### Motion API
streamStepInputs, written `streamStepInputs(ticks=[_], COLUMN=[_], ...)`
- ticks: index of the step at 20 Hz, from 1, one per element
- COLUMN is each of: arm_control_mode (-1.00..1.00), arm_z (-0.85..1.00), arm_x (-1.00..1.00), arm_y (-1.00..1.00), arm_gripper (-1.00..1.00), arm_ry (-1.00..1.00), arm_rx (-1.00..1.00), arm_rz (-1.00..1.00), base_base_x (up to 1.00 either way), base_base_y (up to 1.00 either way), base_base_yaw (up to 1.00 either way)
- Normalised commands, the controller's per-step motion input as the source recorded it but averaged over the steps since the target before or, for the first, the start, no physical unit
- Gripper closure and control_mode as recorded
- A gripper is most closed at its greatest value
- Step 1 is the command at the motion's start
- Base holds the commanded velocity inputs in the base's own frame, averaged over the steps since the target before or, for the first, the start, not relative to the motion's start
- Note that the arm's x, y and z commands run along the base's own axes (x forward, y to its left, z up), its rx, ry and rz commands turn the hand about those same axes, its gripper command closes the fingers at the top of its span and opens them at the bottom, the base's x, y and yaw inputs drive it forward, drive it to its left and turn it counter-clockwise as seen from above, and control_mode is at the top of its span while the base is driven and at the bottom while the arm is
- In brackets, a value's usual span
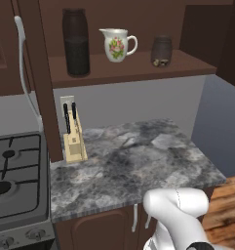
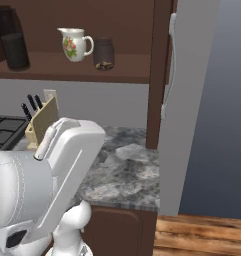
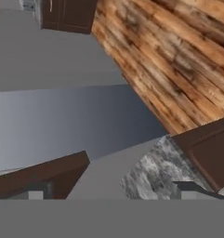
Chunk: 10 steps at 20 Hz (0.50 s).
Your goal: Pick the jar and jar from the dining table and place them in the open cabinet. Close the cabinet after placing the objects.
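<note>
The tall dark jar (image 1: pixel 77 43) (image 2: pixel 13 44) stands at the left of the shelf inside the open cabinet (image 1: pixel 133 68) (image 2: pixel 67 67). At the shelf's right stands the short dark jar (image 1: pixel 161 51) (image 2: pixel 103 54), with yellowish bits at its bottom. Both cabinet doors are swung wide; the left door's silver handle (image 1: pixel 22 68) and the right door's handle (image 2: pixel 170 65) show. In the hand view my gripper (image 3: pixel 114 190) is open with nothing between its fingertips, facing a wall, wooden floor and a corner of stone counter. The dining table is out of view.
A white floral jug (image 1: pixel 117 45) (image 2: pixel 75 44) sits between the two jars. Below the cabinet lies a marbled counter (image 1: pixel 138 166) with a knife block (image 1: pixel 74 139) (image 2: pixel 41 120); a gas stove (image 1: pixel 14 180) is to its left. My white arm (image 2: pixel 47 185) is folded low in front.
</note>
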Motion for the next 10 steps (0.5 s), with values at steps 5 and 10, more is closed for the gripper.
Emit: streamStepInputs(ticks=[5, 10], arm_control_mode=[-1.0, -1.0], arm_z=[-0.08, -0.17], arm_x=[0.29, 0.3], arm_y=[-0.15, -0.13], arm_gripper=[-1.0, -1.0], arm_ry=[-0.03, -0.14], arm_rx=[0.0, 0.0], arm_rz=[0.19, 0.14], base_base_x=[0.0, 0.0], base_base_y=[0.0, 0.0], base_base_yaw=[0.0, 0.0])
